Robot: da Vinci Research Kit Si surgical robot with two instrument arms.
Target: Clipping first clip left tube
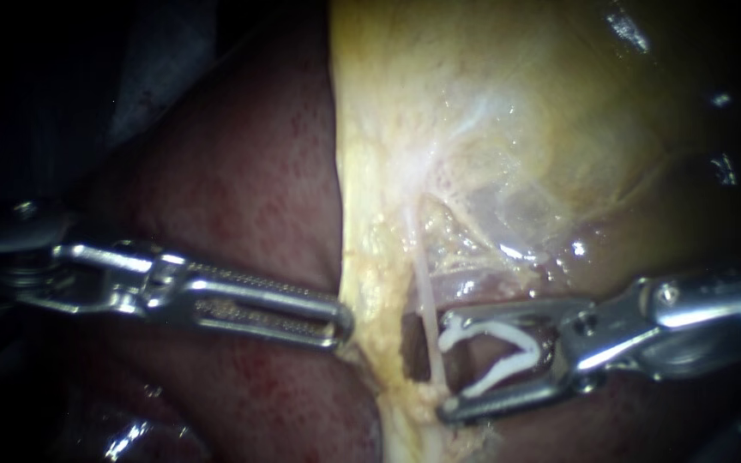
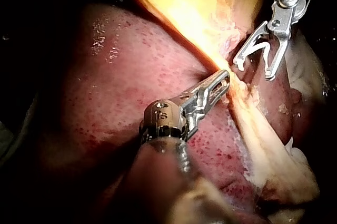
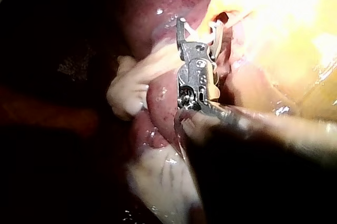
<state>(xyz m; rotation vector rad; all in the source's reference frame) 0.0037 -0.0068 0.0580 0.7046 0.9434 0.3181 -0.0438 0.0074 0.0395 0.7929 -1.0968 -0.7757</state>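
A thin pale tube (image 1: 424, 300) runs down across a dark window in the yellowish tissue below the gallbladder (image 1: 490, 111). My right instrument (image 1: 444, 364) comes in from the right, its jaws standing wide apart with an open white clip (image 1: 508, 347) held between them. The clip's open ends lie just right of the tube, which is not between them. My left instrument (image 1: 343, 324) reaches in from the left, its jaws shut on the pale tissue edge (image 1: 362, 296) of the gallbladder. The left wrist view shows that same grip (image 2: 224, 79) and the clip (image 2: 258, 50) ahead of it.
Dark red liver (image 1: 242, 180) lies under and behind the left instrument. Loose pale fatty tissue (image 3: 129, 89) hangs beside the right instrument's shaft in the right wrist view. The picture's edges are dark.
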